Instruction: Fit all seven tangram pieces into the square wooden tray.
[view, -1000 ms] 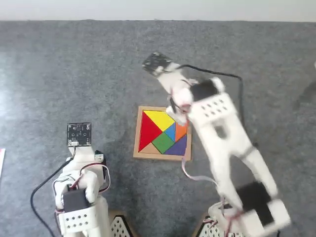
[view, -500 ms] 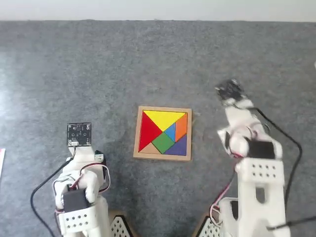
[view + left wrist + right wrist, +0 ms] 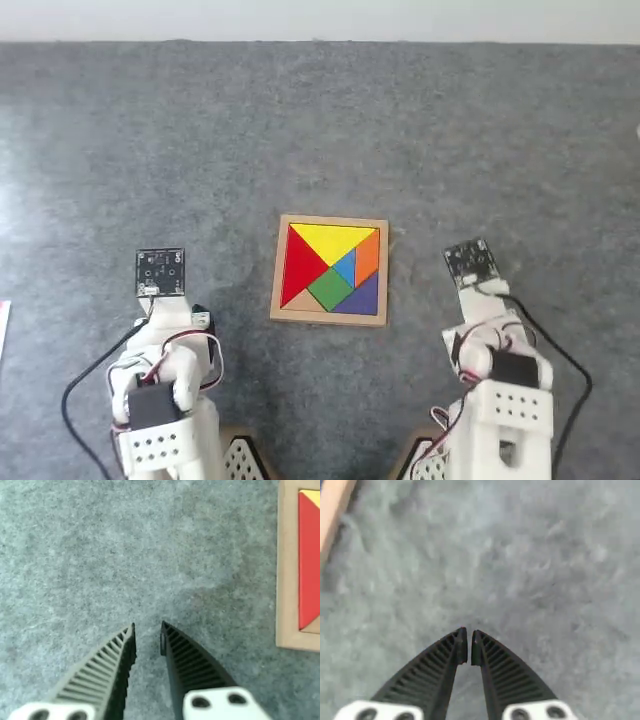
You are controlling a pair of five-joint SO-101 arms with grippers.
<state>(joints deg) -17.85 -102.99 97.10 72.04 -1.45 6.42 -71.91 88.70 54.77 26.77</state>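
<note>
The square wooden tray (image 3: 283,305) lies mid-table. In it lie a yellow triangle (image 3: 331,241), a red triangle (image 3: 298,268), a green square (image 3: 329,288), a small blue triangle (image 3: 346,267), an orange piece (image 3: 367,258) and a purple triangle (image 3: 361,296). The tray's near left corner looks plain wood-coloured. My left gripper (image 3: 147,626) hovers low over bare carpet left of the tray, slightly open with nothing between its fingers. The tray's rim (image 3: 286,565) and the red triangle (image 3: 310,560) lie to one side of it. My right gripper (image 3: 468,631) is shut over carpet right of the tray.
Grey carpet covers the table. The left arm (image 3: 160,350) is folded back at the near left, the right arm (image 3: 495,350) at the near right. A strip of the tray's edge (image 3: 332,510) shows in the right wrist view. A white wall borders the far side.
The right arm left the tray's right side, swung out to the right and drew back towards its base. The left arm and the tray's pieces stayed put.
</note>
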